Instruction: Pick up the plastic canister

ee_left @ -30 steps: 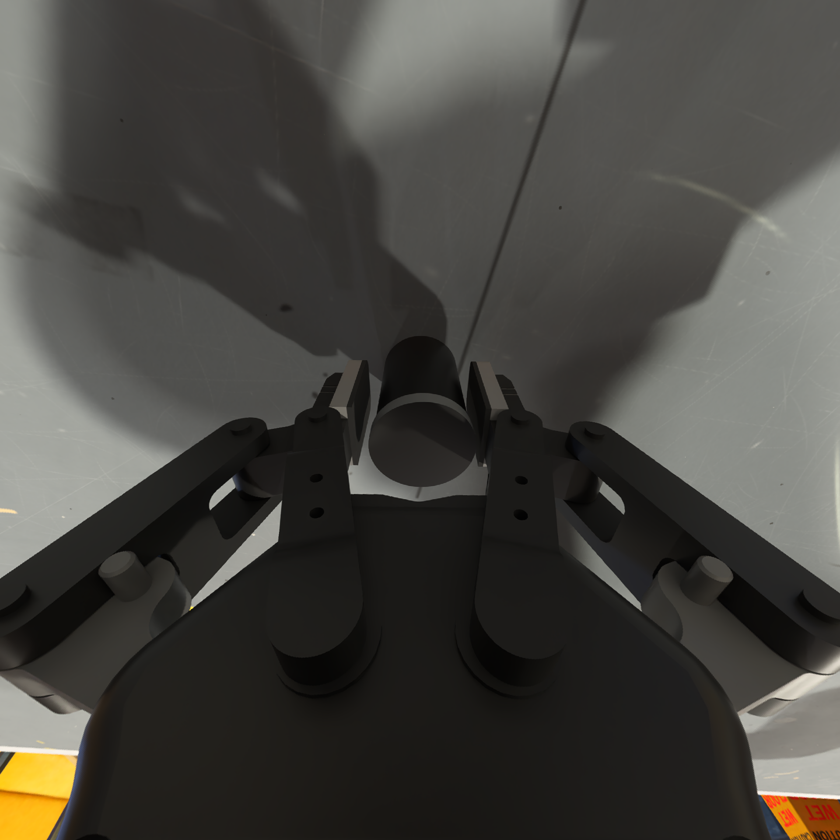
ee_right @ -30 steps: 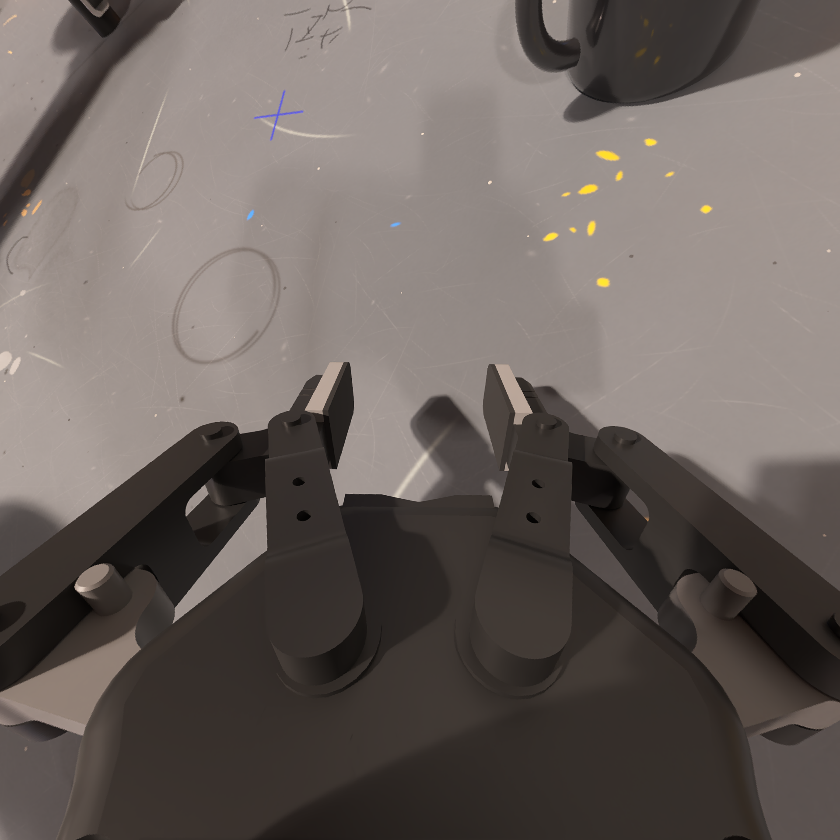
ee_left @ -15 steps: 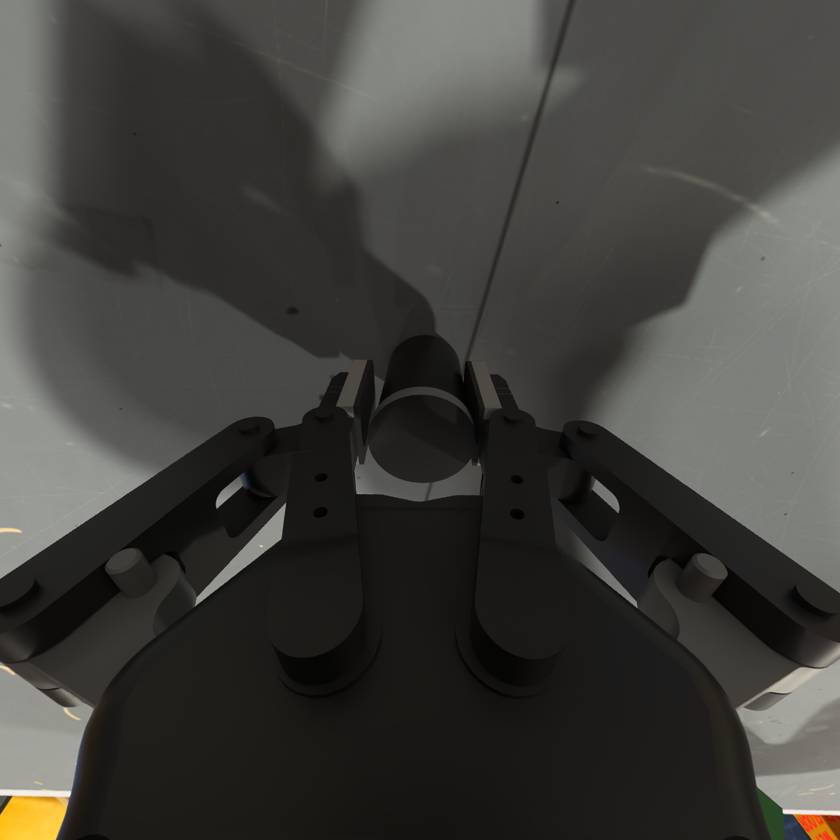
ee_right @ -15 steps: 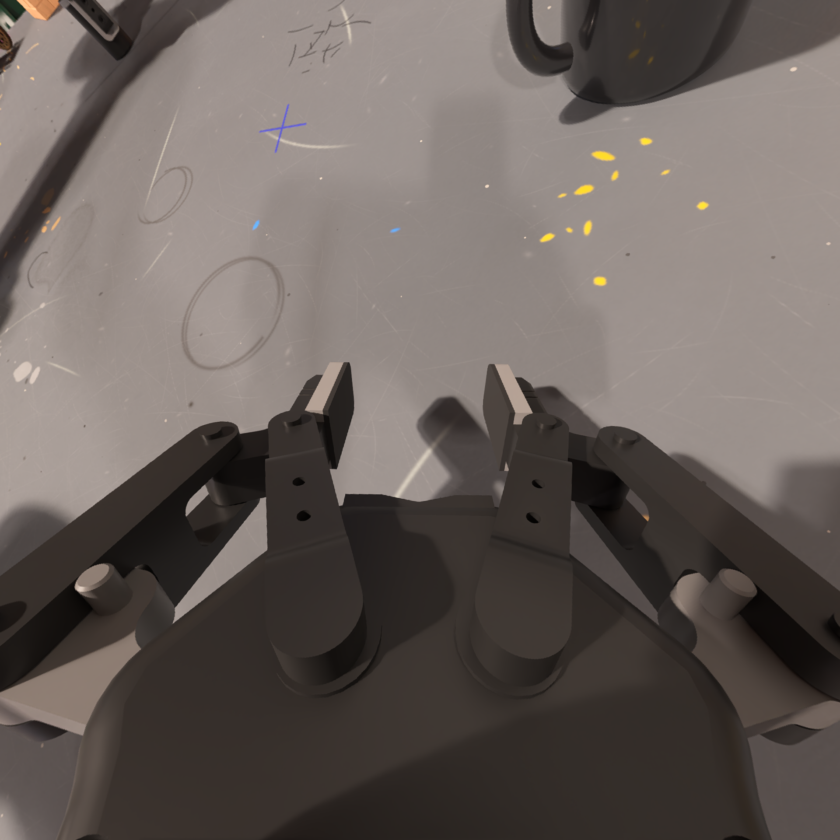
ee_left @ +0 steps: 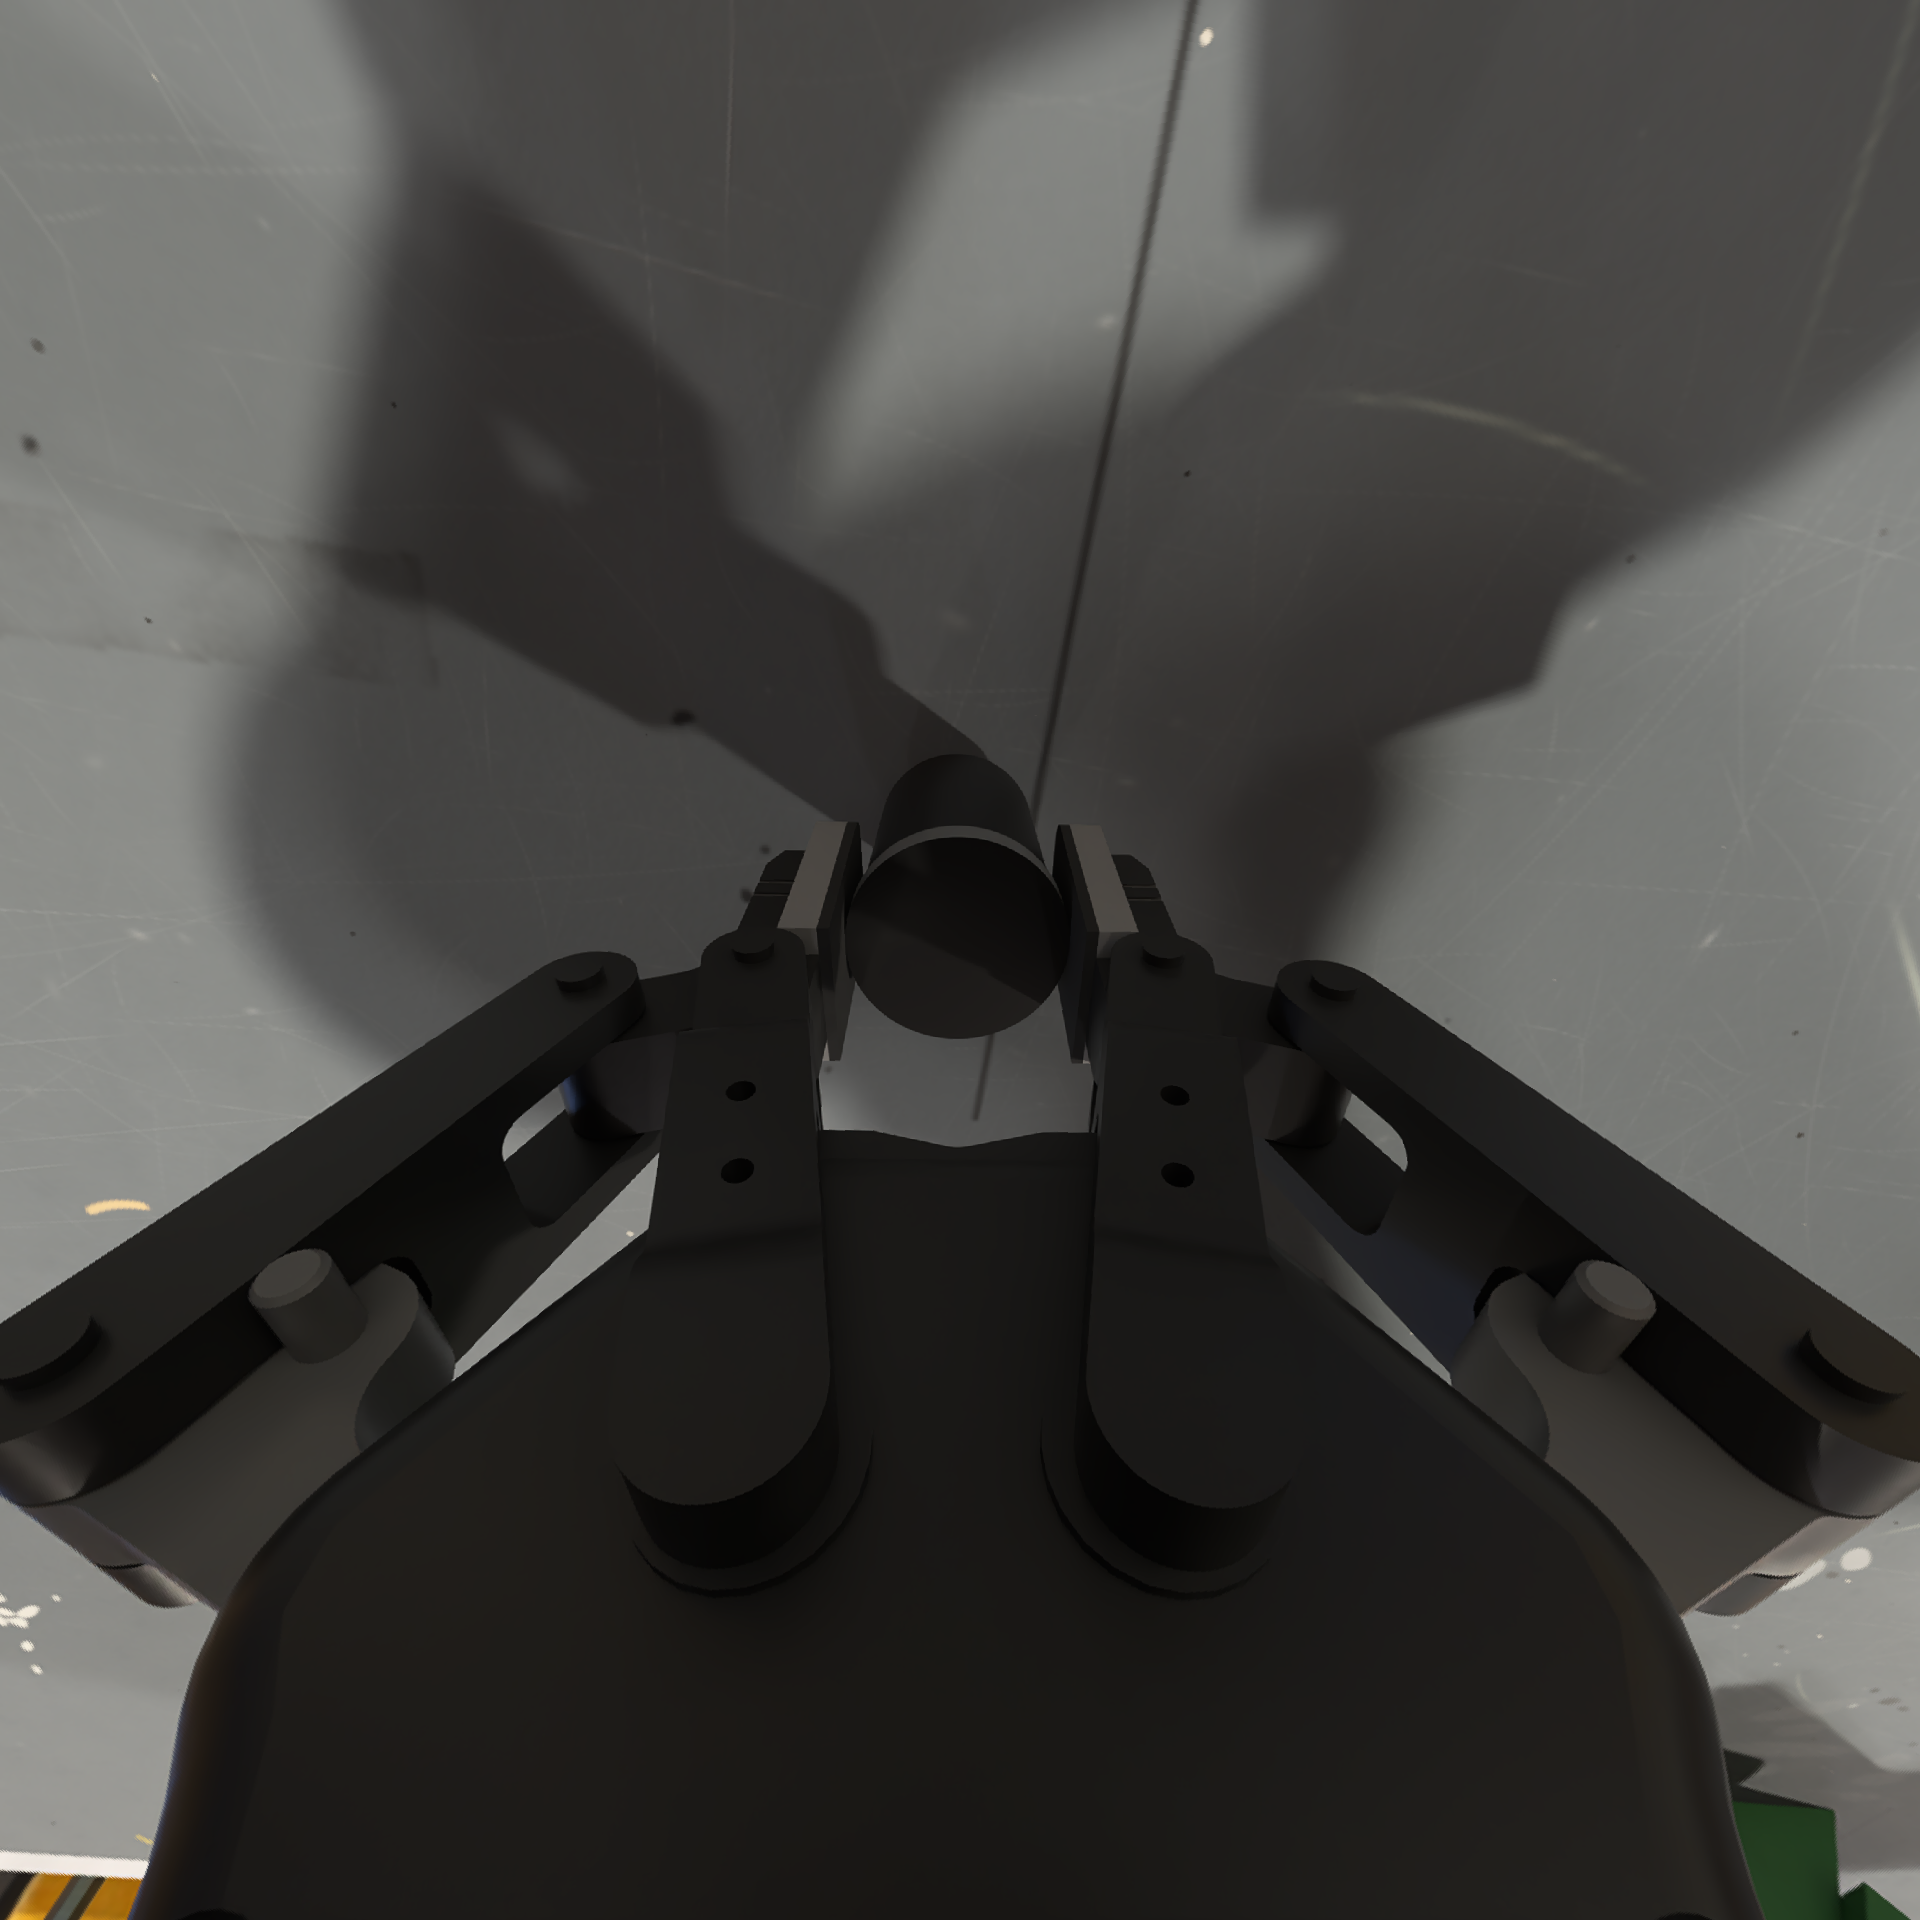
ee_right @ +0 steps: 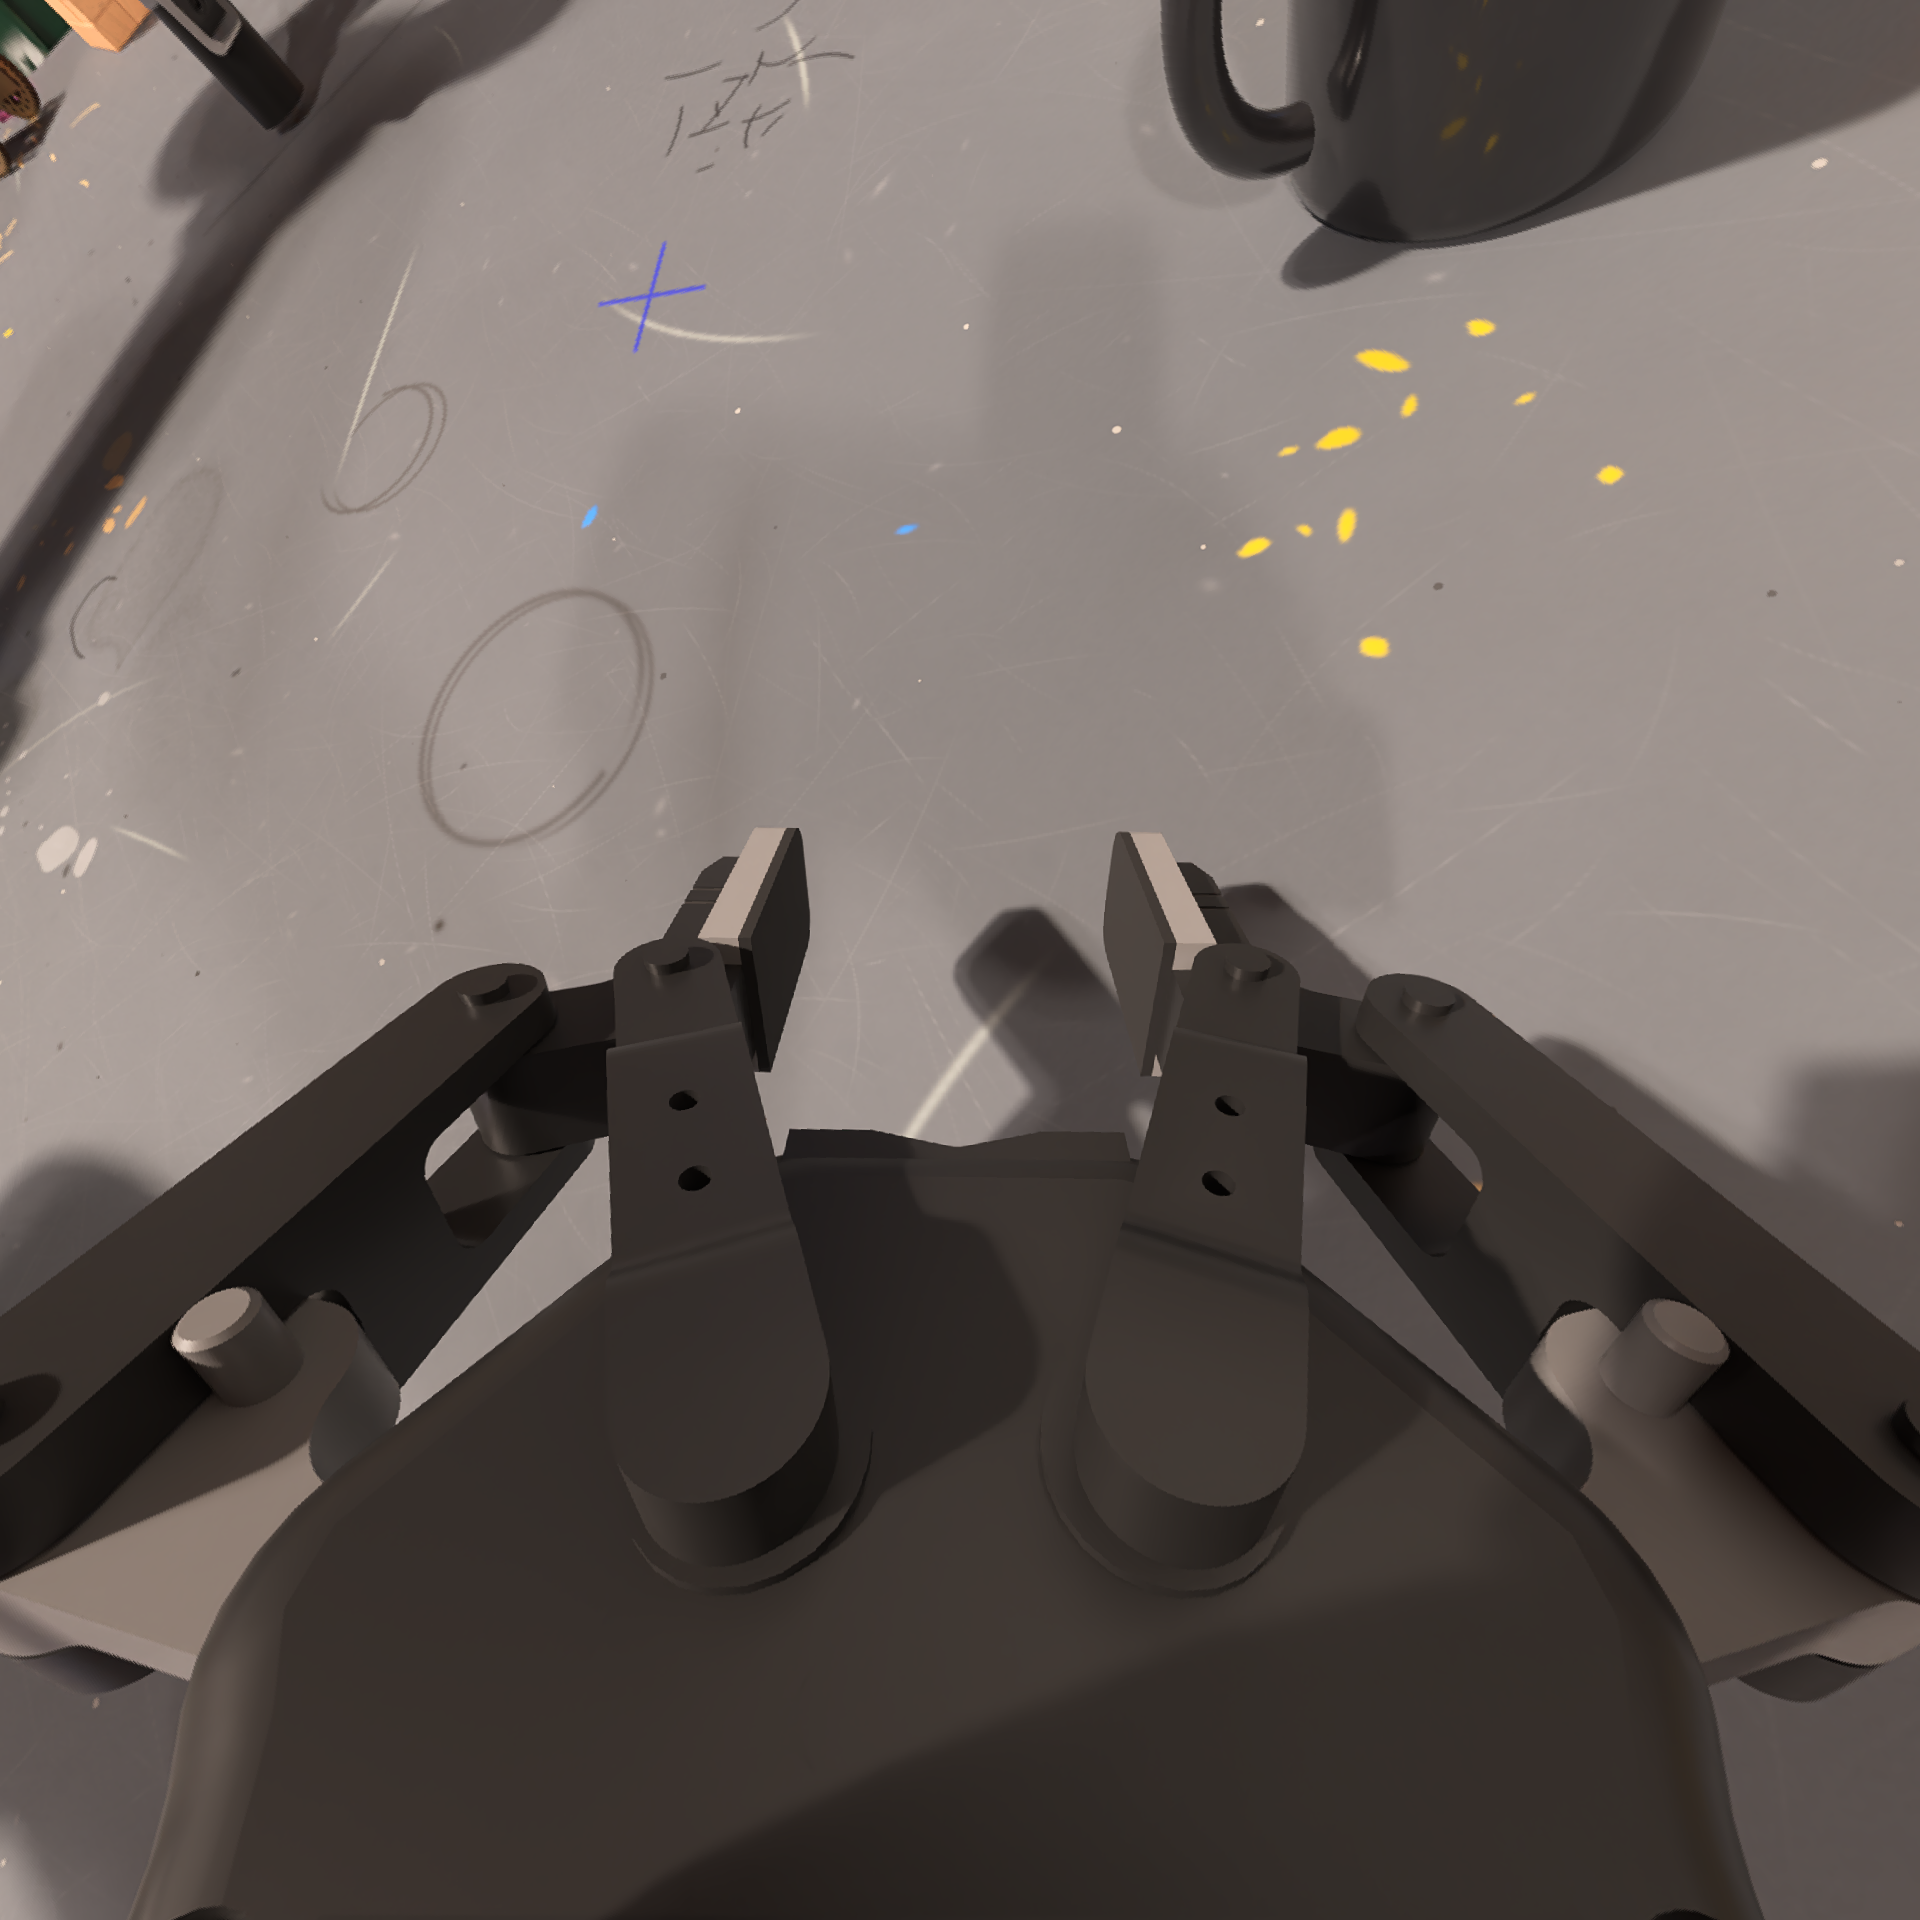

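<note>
In the left wrist view a small black plastic canister (ee_left: pixel 956 925) with a round cap sits between my left gripper's pads. My left gripper (ee_left: pixel 956 914) is shut on the canister and holds it above the grey table (ee_left: pixel 416 312); the canister's shadow lies apart from it on the table. In the right wrist view my right gripper (ee_right: pixel 956 914) is open and empty over the grey table (ee_right: pixel 935 623). The other gripper (ee_right: pixel 244 62) shows small at the top left of that view with the canister in it.
A black mug (ee_right: pixel 1455 114) with its handle to the left stands at the top right of the right wrist view. The table bears scratches, pencil rings and yellow paint flecks (ee_right: pixel 1340 436). A thin seam (ee_left: pixel 1101 468) runs across the table. A green object (ee_left: pixel 1808 1860) shows past the table edge.
My left gripper closed onto the canister and rose with it; the table looks farther off and more of its near edge shows. The right gripper stayed open and shifted slightly.
</note>
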Tool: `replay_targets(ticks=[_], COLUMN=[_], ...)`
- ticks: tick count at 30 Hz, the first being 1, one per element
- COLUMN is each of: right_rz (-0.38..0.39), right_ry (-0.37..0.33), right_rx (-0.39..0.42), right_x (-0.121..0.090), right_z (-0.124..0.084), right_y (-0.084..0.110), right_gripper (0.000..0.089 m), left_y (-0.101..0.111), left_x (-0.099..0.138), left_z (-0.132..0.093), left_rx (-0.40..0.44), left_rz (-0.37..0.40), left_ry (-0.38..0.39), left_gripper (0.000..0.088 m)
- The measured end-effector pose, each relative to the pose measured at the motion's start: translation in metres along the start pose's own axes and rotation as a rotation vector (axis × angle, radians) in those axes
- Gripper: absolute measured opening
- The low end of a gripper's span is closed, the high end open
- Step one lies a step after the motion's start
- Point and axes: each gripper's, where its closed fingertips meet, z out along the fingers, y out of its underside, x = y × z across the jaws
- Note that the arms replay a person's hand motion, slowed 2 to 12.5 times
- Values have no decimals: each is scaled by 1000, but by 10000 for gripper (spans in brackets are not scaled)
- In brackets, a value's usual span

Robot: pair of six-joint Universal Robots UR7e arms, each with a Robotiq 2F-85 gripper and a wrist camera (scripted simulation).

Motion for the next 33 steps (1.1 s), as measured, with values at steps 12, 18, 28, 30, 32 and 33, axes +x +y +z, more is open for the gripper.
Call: replay_targets(ticks=[12, 18, 28, 30, 32, 33], right_rz=[12, 12, 2, 2, 3, 4], right_ry=[-7, -15, -22, -24, -27, -28], right_rx=[11, 13, 18, 20, 23, 24], right_x=[1, 0, -1, -2, -2, -2], right_z=[0, -1, -1, -1, -1, -1], right_y=[-2, -2, -2, -3, -3, -3], right_gripper=[515, 515, 515, 515, 515, 515], left_y=[-8, -15, -31, -34, -37, -39], left_x=[10, 20, 48, 56, 65, 69], left_z=[-41, -69, -123, -133, -143, -148], left_rx=[109, 184, 328, 355, 381, 393], left_rz=[63, 103, 196, 217, 241, 253], left_ry=[-23, -23, -33, -35, -34, -34], left_gripper=[329, 329, 329, 329, 329, 329])
